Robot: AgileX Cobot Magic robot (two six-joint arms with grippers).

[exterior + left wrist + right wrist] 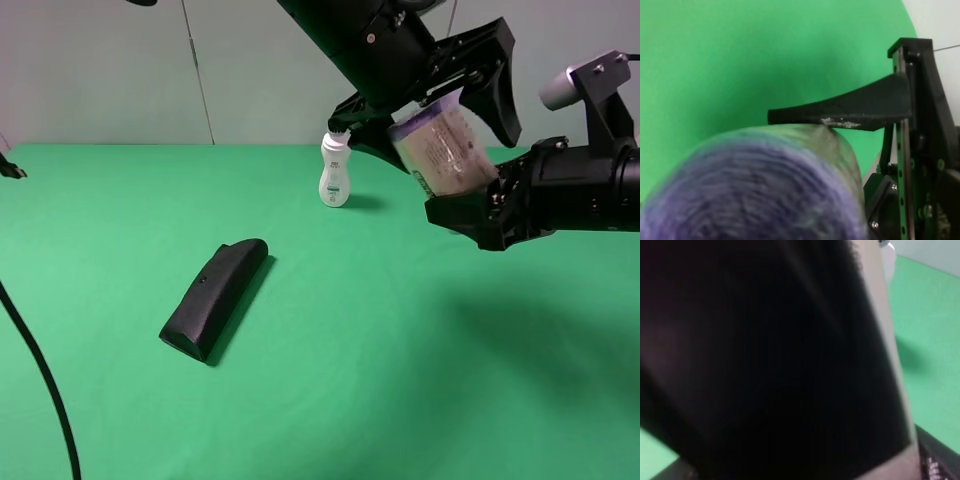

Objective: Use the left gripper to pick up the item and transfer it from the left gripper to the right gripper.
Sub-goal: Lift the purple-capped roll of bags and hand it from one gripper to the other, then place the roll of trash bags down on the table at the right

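Observation:
The item [442,148], a canister with purple ends and a cream printed label, hangs tilted in the air at the right, above the green table [340,390]. My left gripper [452,138] reaches down from the top and is open around its upper part. In the left wrist view one finger [850,107] presses the blurred purple canister [765,190]. My right gripper [486,203], blocky with a silver-grey cylinder, comes from the right with its fingers around the canister's lower end. They are shut. The right wrist view is filled by a dark close surface [765,365].
A white bottle with a black cap [335,172] stands upright on the table behind and left of the grippers. A long black case [215,298] lies at left centre. A black cable [40,380] runs along the left edge.

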